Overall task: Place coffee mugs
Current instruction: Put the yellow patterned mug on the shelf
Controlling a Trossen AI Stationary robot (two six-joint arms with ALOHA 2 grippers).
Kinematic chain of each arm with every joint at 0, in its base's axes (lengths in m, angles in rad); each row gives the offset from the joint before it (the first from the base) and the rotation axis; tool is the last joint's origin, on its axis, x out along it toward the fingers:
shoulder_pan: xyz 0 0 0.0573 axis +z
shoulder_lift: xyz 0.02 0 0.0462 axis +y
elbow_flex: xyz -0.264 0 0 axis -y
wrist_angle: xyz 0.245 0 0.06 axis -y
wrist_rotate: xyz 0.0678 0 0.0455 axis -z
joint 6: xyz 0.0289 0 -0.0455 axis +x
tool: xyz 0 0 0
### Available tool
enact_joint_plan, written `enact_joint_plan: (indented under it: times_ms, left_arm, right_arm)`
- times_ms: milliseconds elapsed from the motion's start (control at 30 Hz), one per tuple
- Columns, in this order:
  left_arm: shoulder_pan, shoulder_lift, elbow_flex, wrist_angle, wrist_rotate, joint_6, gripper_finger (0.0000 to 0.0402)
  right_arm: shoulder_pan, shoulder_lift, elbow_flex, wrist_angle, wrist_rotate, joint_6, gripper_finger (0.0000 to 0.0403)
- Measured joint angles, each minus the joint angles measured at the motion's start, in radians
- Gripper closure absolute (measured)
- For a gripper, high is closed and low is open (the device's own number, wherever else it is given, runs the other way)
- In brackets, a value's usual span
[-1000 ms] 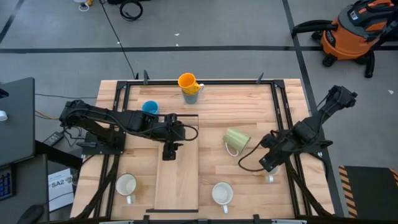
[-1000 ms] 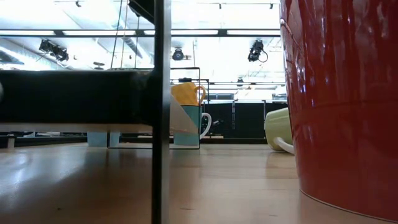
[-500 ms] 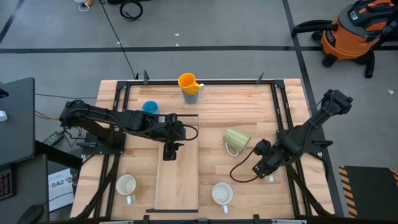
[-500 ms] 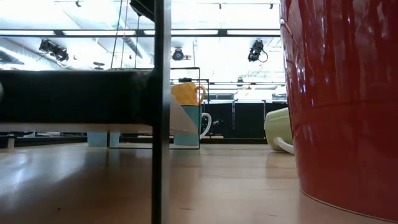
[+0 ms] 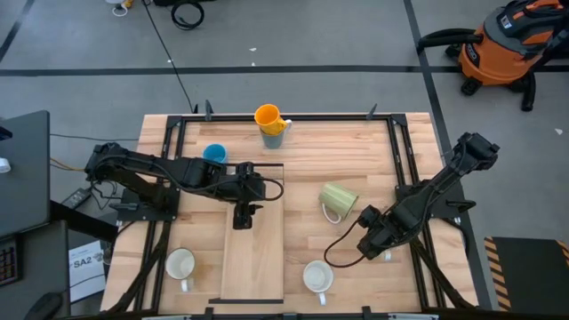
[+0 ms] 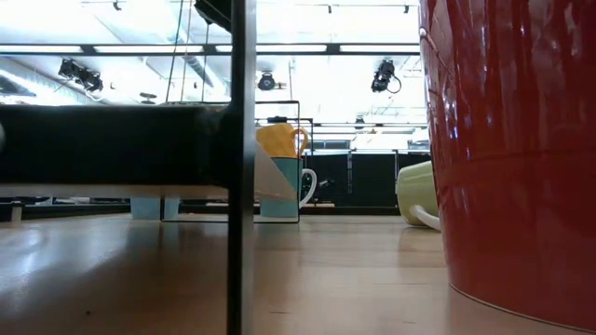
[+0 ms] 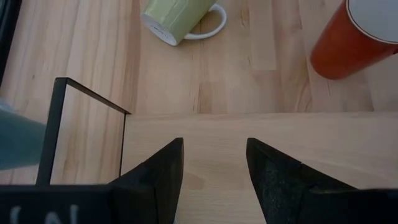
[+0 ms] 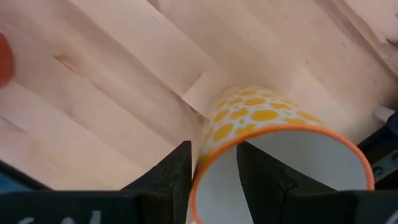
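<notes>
Your right tool point(image 5: 377, 244) sits low over the right side of the wooden desk point(image 5: 347, 169), its fingers partly closed across the rim of a white mug with yellow-orange spots point(image 8: 273, 155), one finger inside the mug and one outside. Your left tool point(image 5: 242, 216) waits over the raised wooden board point(image 5: 253, 262) near the desk's centre, fingers partly open and holding nothing. A pale green mug point(image 5: 339, 200) lies on its side between the two tools, just left of the right tool. At the far edge, an orange mug point(image 5: 268, 116) is stacked on a greyish mug point(image 5: 273, 136). A bright blue mug point(image 5: 214, 153) stands beside the left arm. Two white-lined mugs stand at the near edge, one left point(image 5: 180, 264) of the board and one right point(image 5: 318, 276) of it. The right one is red outside and stands close to the low camera.
</notes>
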Motion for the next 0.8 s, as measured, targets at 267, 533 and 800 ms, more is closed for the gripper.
enact_joint_plan:
  times_ms: [267,533,800]
  left_arm:
    - [0.000,0.000,0.000,0.000,0.000,0.000,0.0221]
    - [0.000,0.000,0.000,0.003,0.000,0.001,0.0221]
    - [0.000,0.000,0.000,0.005,0.000,0.003,0.0221]
  right_arm:
    - [0.000,0.051,0.000,0.004,0.000,-0.087,0.0289]
    - [0.000,0.052,0.001,0.008,0.002,-0.126,0.0374]
    - [-0.001,0.054,0.042,0.011,-0.015,-0.196,0.0370]
